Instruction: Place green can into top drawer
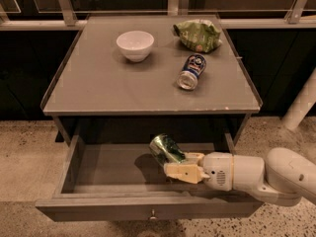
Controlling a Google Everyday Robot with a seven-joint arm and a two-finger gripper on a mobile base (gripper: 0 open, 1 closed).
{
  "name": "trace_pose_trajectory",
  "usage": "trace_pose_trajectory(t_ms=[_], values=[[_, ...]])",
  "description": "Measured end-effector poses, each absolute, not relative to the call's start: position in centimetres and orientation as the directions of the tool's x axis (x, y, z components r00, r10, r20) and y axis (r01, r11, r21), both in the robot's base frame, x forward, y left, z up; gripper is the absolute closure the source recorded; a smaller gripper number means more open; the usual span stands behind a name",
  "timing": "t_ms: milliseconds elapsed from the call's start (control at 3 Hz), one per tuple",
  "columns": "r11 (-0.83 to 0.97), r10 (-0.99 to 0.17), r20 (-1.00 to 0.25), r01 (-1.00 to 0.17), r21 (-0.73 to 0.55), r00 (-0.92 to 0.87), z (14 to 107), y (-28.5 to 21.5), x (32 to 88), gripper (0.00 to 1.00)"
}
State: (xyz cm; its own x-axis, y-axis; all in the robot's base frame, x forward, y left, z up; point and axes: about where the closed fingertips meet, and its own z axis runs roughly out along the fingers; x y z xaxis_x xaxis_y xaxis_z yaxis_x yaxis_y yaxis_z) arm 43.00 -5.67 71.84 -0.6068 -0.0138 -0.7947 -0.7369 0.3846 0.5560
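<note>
The green can (pixel 165 148) is tilted, silver top toward the upper left, held over the open top drawer (pixel 148 208). My gripper (pixel 183 165) reaches in from the right on a white arm and is shut on the can's lower end. The can hangs a little above the drawer floor, right of its middle, casting a shadow on the floor. The drawer is pulled out fully, and the small metal knob (pixel 152 214) shows on its front panel.
On the tabletop (pixel 98 83) stand a white bowl (pixel 135 45), a wrinkly green snack bag (pixel 198 34) and a dark blue can (pixel 191 71) lying on its side. A white post (pixel 301 107) stands at the right. Speckled floor lies around the cabinet.
</note>
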Motion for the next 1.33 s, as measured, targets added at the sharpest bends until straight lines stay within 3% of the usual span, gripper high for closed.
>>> trace_pose_trajectory(t_ms=[1333], values=[[0.479,0.004,-0.66,-0.578,0.66,-0.751,65.5,-6.4,43.8,1.0]])
